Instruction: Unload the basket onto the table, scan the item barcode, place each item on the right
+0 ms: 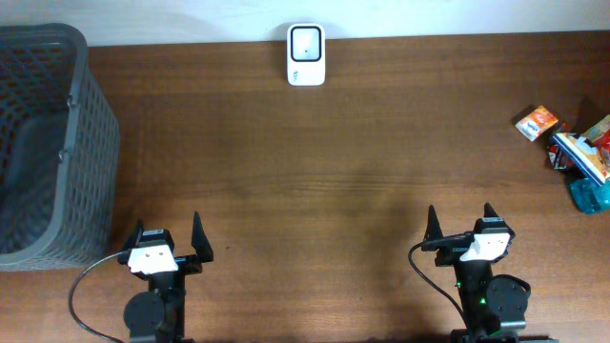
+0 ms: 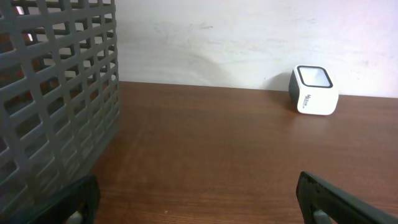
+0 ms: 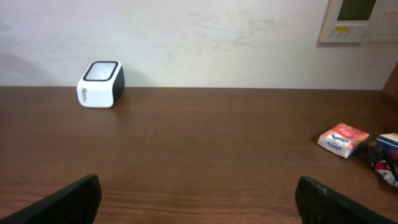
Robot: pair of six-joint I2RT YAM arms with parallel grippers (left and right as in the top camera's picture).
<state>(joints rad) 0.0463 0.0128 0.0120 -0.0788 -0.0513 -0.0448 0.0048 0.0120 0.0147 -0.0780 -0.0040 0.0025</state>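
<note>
The orange-and-white packet (image 1: 537,123) lies flat at the far right of the surface (image 1: 334,171), just beside a heap of packages (image 1: 583,157) that runs off the right edge. From overhead the heap shows red, blue and teal wrappers, but which one carries a barcode cannot be told. The right wrist view shows the packet (image 3: 342,139) from the side, low and slightly askew, and catches only a sliver of the heap (image 3: 385,155) at its border. The left wrist view shows neither.

The scanner (image 1: 306,55), a small white box with a dark-framed window, stands at the back middle edge against the wall, well apart from the packet. Both wrist views see it (image 2: 314,90) (image 3: 101,83) with its window tilted upward, which the overhead view flattens.

The right pincer (image 1: 459,224) hovers at the near edge, jaws spread wide and holding nothing. Its dark fingers (image 3: 68,202) sit in the bottom corners of its own view. The left pincer (image 1: 167,233) is likewise wide apart and empty at the near left.

A grey lattice basket (image 1: 91,143) fills the left edge. Only the left wrist view shows its wall (image 2: 56,93) close up. Only the right wrist view shows a wall panel (image 3: 357,18).
</note>
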